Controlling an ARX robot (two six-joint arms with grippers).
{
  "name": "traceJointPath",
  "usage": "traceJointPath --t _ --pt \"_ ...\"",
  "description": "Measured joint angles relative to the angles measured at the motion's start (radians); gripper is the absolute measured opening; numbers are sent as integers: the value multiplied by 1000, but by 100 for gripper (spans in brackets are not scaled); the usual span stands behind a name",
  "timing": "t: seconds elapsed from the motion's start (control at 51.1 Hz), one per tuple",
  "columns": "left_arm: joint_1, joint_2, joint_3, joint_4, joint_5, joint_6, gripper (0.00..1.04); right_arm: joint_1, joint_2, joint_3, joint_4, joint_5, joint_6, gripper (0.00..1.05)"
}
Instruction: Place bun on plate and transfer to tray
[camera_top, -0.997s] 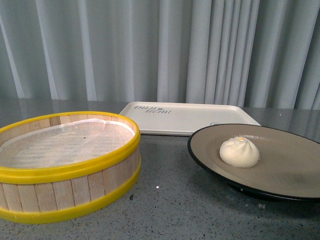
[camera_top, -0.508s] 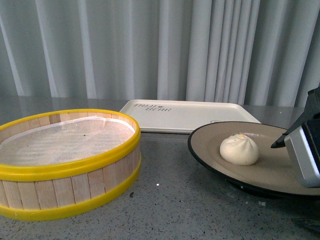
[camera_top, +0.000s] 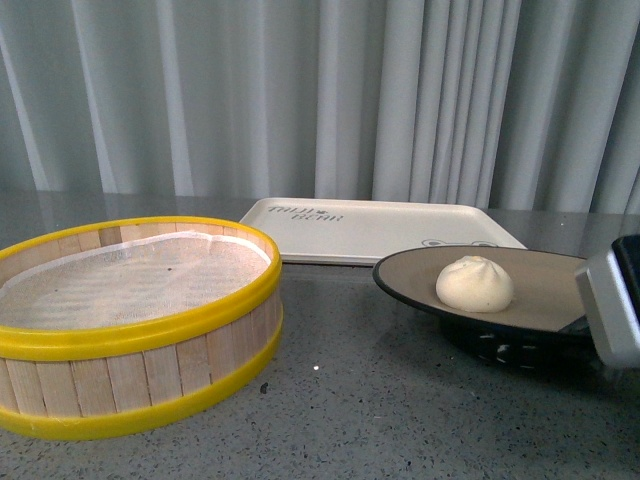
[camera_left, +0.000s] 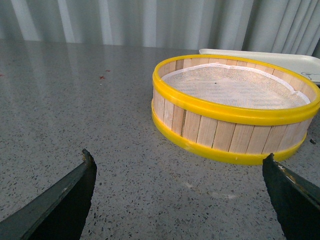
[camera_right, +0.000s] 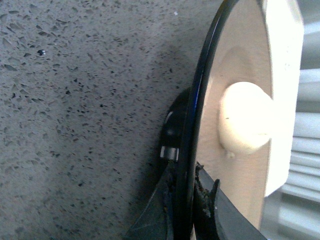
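- Right gripper (camera_right: 187, 202): jaws clamped on the rim of the plate (camera_top: 545, 290).
- Bun (camera_top: 475, 283): rests near the plate's centre.
- Tray (camera_top: 380, 230): behind the plate and to its left.
- Steamer basket (camera_top: 130, 320): left of the plate, apart.
- Left gripper (camera_left: 179, 170): jaws spread wide, holding nothing.

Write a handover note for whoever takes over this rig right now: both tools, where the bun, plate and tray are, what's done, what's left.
Left tool: open, empty, facing the steamer basket.
Right tool: shut on the plate's rim at its right edge.
Bun: sits near the middle of the plate.
Tray: behind the plate, nothing on it.
Done: bun on plate, plate gripped.
Left: carry the plate level onto the tray, set it down, release. Whether the plate's foot is off the table cannot be told.
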Motion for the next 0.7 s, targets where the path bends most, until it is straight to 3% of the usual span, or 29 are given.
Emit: traceJointPath --t 0.371,0.528,0.704 --pt "0 0 0 0 0 0 98 -35 -22 -9 90 7 -96 3" --pt "0 0 0 0 0 0 98 -88 28 126 169 11 -148 3" --pt "0 0 0 0 0 0 98 -118 144 292 225 -13 -105 3"
